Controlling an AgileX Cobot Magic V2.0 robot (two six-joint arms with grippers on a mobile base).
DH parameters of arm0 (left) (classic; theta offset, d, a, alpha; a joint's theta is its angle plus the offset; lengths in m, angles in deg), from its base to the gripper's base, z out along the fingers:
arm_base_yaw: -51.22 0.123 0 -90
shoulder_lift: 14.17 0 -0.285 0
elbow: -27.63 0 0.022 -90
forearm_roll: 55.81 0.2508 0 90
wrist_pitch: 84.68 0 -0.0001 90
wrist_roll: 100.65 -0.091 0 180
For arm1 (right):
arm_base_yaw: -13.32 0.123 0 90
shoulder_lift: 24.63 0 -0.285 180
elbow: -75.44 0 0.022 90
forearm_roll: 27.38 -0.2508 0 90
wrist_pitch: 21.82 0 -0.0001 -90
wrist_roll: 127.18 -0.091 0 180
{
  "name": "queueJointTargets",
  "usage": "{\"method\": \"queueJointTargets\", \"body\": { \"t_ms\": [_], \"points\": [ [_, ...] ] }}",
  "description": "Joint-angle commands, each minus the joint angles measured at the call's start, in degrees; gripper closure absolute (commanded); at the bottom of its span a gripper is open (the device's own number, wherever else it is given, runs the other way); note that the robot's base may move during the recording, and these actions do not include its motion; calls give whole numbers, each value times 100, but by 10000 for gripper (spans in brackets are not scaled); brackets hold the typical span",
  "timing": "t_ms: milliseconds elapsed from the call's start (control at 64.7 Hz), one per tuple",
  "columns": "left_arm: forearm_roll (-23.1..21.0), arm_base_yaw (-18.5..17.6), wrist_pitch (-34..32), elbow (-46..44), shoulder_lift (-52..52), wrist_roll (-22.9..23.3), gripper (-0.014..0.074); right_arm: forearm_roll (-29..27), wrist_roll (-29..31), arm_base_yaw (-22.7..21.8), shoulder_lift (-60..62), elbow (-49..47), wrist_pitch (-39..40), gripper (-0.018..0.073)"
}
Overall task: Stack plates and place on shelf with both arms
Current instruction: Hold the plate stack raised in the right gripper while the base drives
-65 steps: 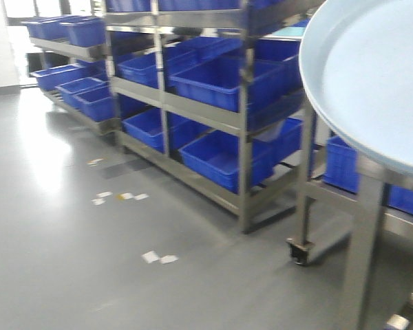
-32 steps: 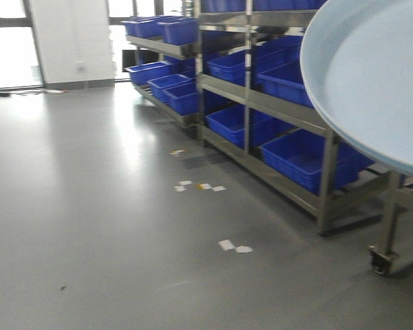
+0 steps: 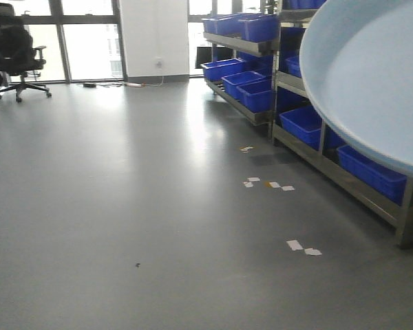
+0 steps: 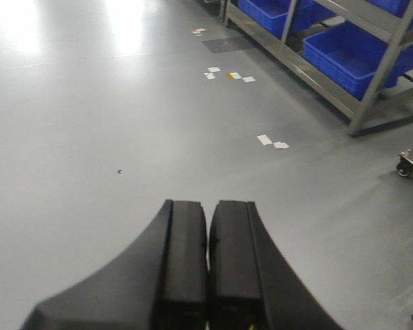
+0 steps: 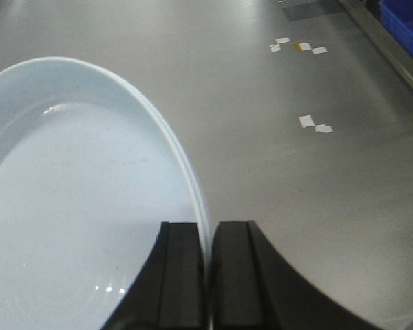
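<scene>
A large pale bluish-white plate (image 3: 372, 75) fills the upper right of the front view, held up above the floor. In the right wrist view the same plate (image 5: 76, 192) spreads to the left, and my right gripper (image 5: 208, 223) is shut on its rim, one finger inside and one outside. Two close edge lines run along that rim; whether this is one plate or a stack I cannot tell. My left gripper (image 4: 208, 203) hangs over bare grey floor, shut, with nothing between its fingers.
Steel shelf racks (image 3: 351, 180) with blue bins (image 3: 251, 96) line the right side; a rack post (image 4: 372, 75) and a caster wheel (image 4: 405, 165) show in the left wrist view. White tape scraps (image 3: 303, 247) lie on the floor. An office chair (image 3: 14, 48) stands far left by the windows.
The front view has swung left: the racks slid to the right edge, and open floor, windows and the chair came into view. The plate keeps its place in the view.
</scene>
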State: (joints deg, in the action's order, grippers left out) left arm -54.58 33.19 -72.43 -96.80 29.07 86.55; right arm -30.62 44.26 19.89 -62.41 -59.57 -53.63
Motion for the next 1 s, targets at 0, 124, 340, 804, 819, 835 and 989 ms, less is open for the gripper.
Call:
{"method": "queueJointTargets", "body": {
  "t_ms": [0,124,340,804,819,835,989],
  "points": [
    [0,14,-440,-176,-17,36,510,-14,16,-45,-2,-185,527,510],
    [0,14,-440,-176,-17,36,510,-14,16,-45,-14,-185,533,510],
    [0,14,-440,-176,-4,36,510,-14,16,-45,-21,-185,514,510],
    [0,14,-440,-176,-4,36,510,-14,16,-45,-21,-185,514,510],
    [0,14,-440,-176,-4,36,510,-14,16,-45,-21,-185,514,510],
    [0,14,-440,-176,-4,36,510,-14,16,-45,-21,-185,514,510],
    [0,14,-440,-176,-4,36,510,-14,16,-45,-21,-185,514,510]
  ]
}}
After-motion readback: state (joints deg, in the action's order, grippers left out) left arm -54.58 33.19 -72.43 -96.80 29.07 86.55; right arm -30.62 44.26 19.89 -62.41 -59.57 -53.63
